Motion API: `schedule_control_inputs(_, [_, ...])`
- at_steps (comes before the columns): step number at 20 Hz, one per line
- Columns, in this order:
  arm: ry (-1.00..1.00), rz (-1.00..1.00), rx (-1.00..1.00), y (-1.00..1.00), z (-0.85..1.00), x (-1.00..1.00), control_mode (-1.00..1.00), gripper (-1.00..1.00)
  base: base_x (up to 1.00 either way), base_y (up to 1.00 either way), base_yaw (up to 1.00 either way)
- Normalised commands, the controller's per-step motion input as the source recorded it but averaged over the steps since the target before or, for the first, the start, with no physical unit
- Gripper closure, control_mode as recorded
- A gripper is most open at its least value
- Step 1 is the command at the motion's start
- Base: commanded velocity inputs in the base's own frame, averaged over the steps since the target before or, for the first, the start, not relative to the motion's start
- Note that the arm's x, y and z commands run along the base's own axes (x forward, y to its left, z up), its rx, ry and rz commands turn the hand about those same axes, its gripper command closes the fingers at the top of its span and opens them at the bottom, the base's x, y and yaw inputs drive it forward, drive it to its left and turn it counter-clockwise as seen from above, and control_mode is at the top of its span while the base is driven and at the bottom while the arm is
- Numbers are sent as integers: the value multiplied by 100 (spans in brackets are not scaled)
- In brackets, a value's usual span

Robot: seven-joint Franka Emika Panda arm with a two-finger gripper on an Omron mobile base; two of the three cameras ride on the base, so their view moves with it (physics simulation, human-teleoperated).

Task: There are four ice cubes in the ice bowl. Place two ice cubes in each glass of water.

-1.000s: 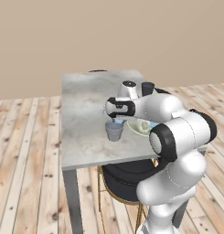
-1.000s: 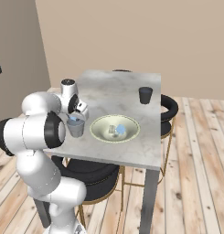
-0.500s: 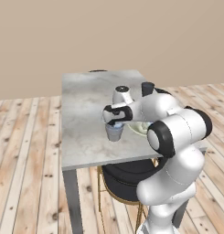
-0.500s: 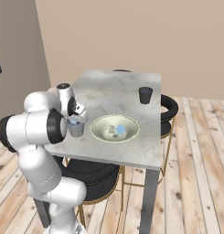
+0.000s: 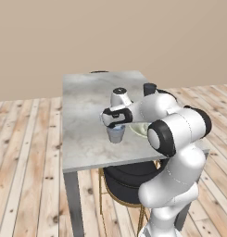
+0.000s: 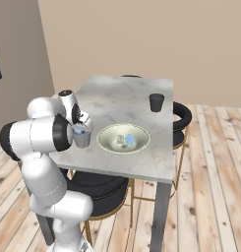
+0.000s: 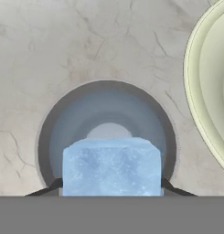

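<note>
One ice cube (image 7: pixel 111 167) still pinched in gripper (image 7: pixel 111 185), lower over glass (image 7: pixel 106 132).

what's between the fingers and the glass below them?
Hand view: an ice cube sits between the fingers, directly above the open mouth of the glass. Nothing else lies between them; the glass interior looks free of cubes.

Pale blue ice cube (image 7: pixel 111 167), grey-blue glass (image 7: pixel 106 114), cream-green bowl (image 7: pixel 198 96), grey-veined marble table (image 7: pixel 63 45).
</note>
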Motion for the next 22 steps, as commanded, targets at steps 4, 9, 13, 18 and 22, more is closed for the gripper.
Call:
schedule_control_inputs(4, [0, -2, 0, 0, 0, 5, -100, -100, 0, 0, 0])
schedule_control_inputs(9, [0, -6, 0, 0, 0, 0, -100, -100, 0, 0, 0])
schedule_control_inputs(13, [0, -8, 0, -1, 6, 0, -100, -100, 0, 0, 0])
schedule_control_inputs(18, [-5, -7, 2, -23, 34, -2, -100, -100, 0, 0, 0])
schedule_control_inputs(22, [-1, -13, 2, -47, 43, -17, -100, -100, 0, 0, 0])
